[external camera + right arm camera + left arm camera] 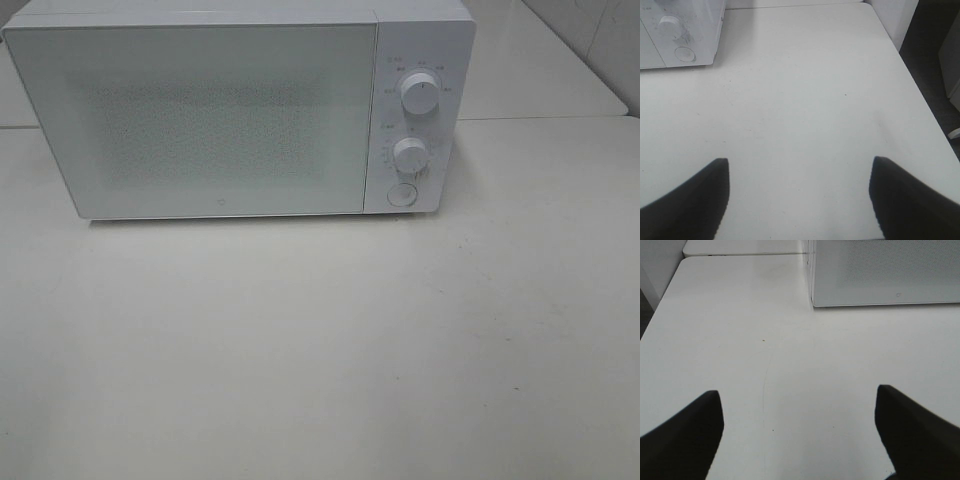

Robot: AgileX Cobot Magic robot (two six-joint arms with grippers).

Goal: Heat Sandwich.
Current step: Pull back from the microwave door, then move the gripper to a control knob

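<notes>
- While my left gripper (797, 389) hangs released over the table (740, 315), its two dark fingers (685, 440) stand wide apart with only bare white tabletop between them.
- My right gripper (800, 159) is released in the same way. Its two dark fingers (910, 200) are spread wide above the same pale surface and grasp nothing.
- Neither gripper touches anything, and nothing lies between either pair of fingers.
- Ahead of the left gripper, well apart from it, is the lower front corner of the microwave (200, 110), which stands on the table.
- Ahead of the right gripper, also well apart, is the microwave's control end, near the far side of the table.
- The microwave door (190, 120) is shut, and its dotted window looks milky, so I cannot see inside.
- I cannot tell where the sandwich is, since none of my three views shows it.
- On the control panel an upper knob (421, 92) sits above a lower knob (411, 154), and a round button (402, 195) sits below both.
- The stretch of table from each gripper to the microwave front is open, and only the shut door stands before the oven's inside.
- A second table (540, 70) butts against the far edge of mine, behind and beside the microwave.
- Past the table's right edge, a dark floor (930, 45) shows in the right wrist view.
- The count is two grippers, four fingers, one microwave, one door, two knobs, one button and two tables.
</notes>
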